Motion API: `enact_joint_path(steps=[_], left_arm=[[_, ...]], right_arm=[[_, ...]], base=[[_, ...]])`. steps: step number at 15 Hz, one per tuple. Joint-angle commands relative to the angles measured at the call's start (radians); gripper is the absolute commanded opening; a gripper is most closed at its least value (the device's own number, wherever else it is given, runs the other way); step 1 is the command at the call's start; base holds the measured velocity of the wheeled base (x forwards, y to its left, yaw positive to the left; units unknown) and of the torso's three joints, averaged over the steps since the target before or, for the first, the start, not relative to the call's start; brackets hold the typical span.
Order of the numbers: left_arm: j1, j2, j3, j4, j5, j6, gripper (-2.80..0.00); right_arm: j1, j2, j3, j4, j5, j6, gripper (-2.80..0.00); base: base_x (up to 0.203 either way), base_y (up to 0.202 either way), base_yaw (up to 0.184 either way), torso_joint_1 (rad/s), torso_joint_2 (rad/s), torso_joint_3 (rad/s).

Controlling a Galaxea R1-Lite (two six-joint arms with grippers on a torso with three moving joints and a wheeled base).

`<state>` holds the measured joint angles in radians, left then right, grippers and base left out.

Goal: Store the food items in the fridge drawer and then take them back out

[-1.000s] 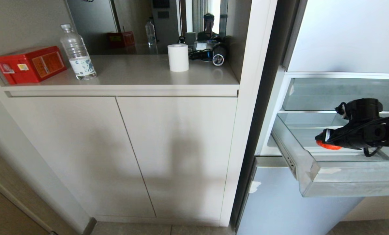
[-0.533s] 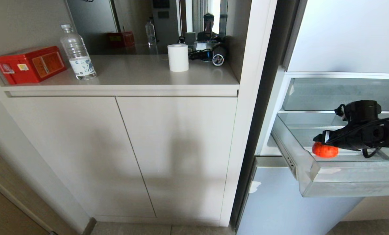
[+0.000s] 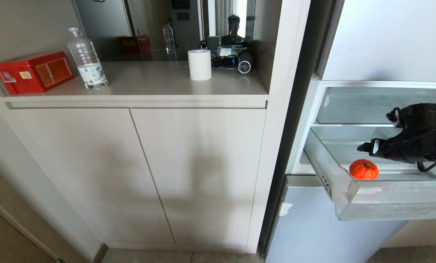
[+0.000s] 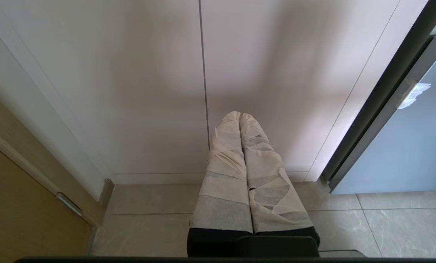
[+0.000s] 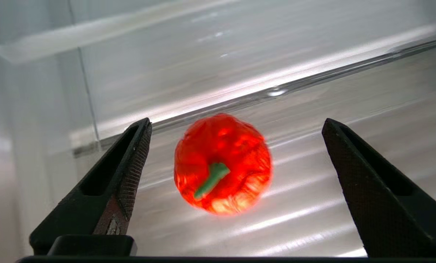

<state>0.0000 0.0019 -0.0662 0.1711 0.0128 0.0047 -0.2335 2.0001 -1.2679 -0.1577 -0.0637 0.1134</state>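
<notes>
Right wrist view: my right claw [image 5: 236, 190] is spread wide, the fruit [image 5: 222, 163] loose on the drawer [image 3: 371, 204] floor mid-frame; my left claw [image 4: 239, 118] is pressed together.

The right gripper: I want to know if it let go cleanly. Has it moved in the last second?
Yes. The right gripper has lifted away and back from the drawer's front lip, leaving the orange fruit inside.

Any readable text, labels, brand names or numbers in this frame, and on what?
None can be read.
Red box: yellow label panel and small sticker, print too small.
Water bottle: label print too blurred.
Fridge drawer: no lettering visible.
</notes>
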Motion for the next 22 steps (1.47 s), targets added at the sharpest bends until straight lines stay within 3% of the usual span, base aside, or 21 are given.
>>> enact_joint_path(steps=[1, 2, 8, 14, 19, 22], left_arm=[[0.0, 0.0, 0.0, 0.001, 0.0, 0.0, -2.8], [0.0, 0.0, 0.0, 0.001, 0.0, 0.0, -2.8], [0.0, 0.0, 0.0, 0.001, 0.0, 0.0, -2.8], [0.0, 0.0, 0.0, 0.001, 0.0, 0.0, -2.8], [0.0, 0.0, 0.0, 0.001, 0.001, 0.0, -2.8], [0.0, 0.0, 0.0, 0.001, 0.0, 0.0, -2.8]], right_arm=[[-0.002, -0.084, 0.035, -0.003, 0.0, -0.001, -1.72], [-0.003, -0.117, 0.071, -0.003, 0.0, -0.001, -2.8], [-0.002, -0.399, 0.242, -0.003, 0.001, 0.008, -2.8], [0.006, -0.846, 0.633, -0.054, -0.001, 0.016, -2.8], [0.122, -1.287, 0.861, -0.067, -0.001, 0.002, -2.8], [0.215, -1.566, 0.989, -0.067, -0.011, -0.08, -2.8]], base=[[0.0, 0.0, 0.0, 0.0, 0.0, 0.0], [0.0, 0.0, 0.0, 0.0, 0.0, 0.0], [0.0, 0.0, 0.0, 0.0, 0.0, 0.0], [0.0, 0.0, 0.0, 0.0, 0.0, 0.0], [0.0, 0.0, 0.0, 0.0, 0.0, 0.0], [0.0, 0.0, 0.0, 0.0, 0.0, 0.0]])
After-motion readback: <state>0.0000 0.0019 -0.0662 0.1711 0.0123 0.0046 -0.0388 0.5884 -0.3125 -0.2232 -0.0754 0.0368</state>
